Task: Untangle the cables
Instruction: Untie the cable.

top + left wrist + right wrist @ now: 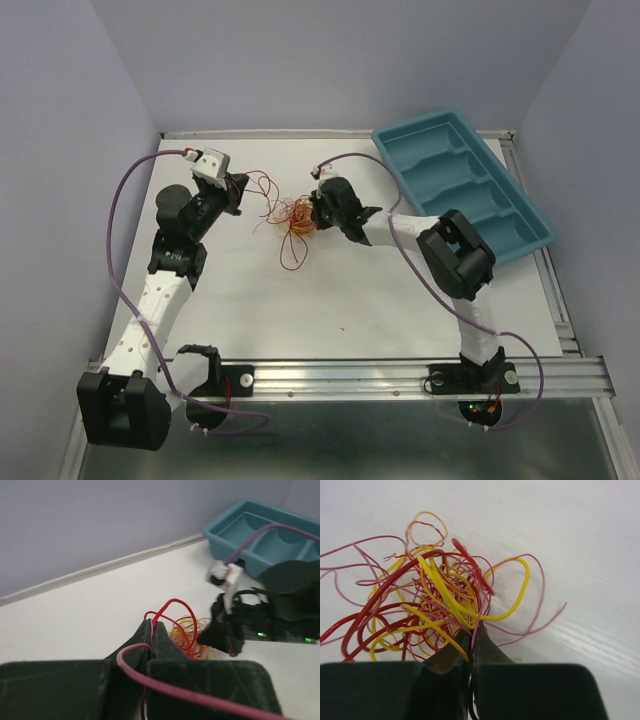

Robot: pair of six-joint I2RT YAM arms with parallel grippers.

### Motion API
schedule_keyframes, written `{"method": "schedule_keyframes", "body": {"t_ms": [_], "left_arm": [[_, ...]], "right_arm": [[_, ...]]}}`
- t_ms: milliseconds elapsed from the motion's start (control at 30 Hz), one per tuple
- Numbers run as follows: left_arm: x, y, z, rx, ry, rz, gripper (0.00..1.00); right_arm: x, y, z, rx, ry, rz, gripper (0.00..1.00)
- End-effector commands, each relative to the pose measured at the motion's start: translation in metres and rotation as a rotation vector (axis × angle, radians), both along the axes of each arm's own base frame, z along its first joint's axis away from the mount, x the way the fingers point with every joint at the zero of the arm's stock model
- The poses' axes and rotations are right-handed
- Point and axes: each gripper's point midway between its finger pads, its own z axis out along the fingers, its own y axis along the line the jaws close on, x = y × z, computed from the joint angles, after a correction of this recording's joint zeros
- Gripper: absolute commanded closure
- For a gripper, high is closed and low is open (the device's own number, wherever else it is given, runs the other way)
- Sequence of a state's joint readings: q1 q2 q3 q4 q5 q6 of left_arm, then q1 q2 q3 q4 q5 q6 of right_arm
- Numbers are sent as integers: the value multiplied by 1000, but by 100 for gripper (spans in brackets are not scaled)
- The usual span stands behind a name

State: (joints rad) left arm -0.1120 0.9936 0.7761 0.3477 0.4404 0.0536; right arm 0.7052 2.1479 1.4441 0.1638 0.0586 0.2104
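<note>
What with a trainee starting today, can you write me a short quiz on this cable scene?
1. True or false: the right gripper holds its fingers wide open above the tangle of cables.
2. Which colour is the cable strand looping out of the shut left gripper? A) blue B) red C) green
3. Fill in: the teal compartment tray lies on the ___ arm's side of the table.

Key: 1 false, the fingers are shut on strands of the tangle; 2 B; 3 right.
</note>
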Motion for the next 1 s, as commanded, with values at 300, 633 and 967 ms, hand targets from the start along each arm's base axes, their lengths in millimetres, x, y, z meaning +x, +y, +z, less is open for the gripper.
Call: {"method": "schedule_keyframes", "body": {"t_ms": [300,633,967], "left_arm": [[40,195,10,-267,72,784,100],[37,42,-11,-88,122,-21,94],[7,-52,-47,133,149,-325,1]], "right_arm": [[-70,-221,156,225,-280,-893,99],[-85,-135,175,312,-205,-361,100],[-115,-63,171,325,-178,17,95]]}}
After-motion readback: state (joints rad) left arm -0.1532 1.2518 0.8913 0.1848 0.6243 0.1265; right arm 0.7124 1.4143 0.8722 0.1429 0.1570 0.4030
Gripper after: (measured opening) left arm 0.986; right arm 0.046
